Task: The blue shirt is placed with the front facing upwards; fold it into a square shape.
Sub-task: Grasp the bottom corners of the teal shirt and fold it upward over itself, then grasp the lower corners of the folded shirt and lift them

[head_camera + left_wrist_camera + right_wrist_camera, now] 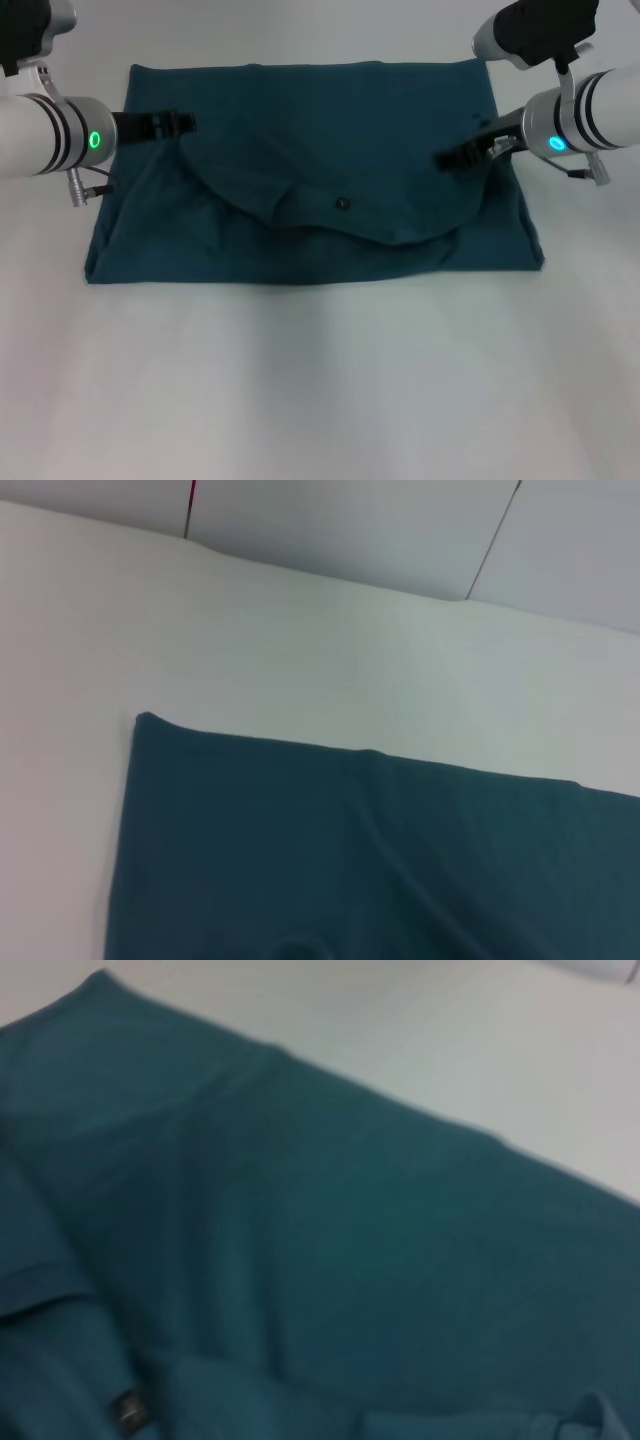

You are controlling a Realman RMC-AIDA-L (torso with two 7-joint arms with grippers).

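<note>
While folded, the blue shirt (310, 190) lies long side left-to-right.

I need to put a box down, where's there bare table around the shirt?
The widest bare table lies in front of the blue shirt. A narrow strip runs behind it. The sides are crowded: left gripper and right gripper hover over the shirt's edges.

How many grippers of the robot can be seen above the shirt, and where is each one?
2. The left gripper is over the far left part of the blue shirt. The right gripper is over its far right part. Neither visibly holds fabric.
</note>
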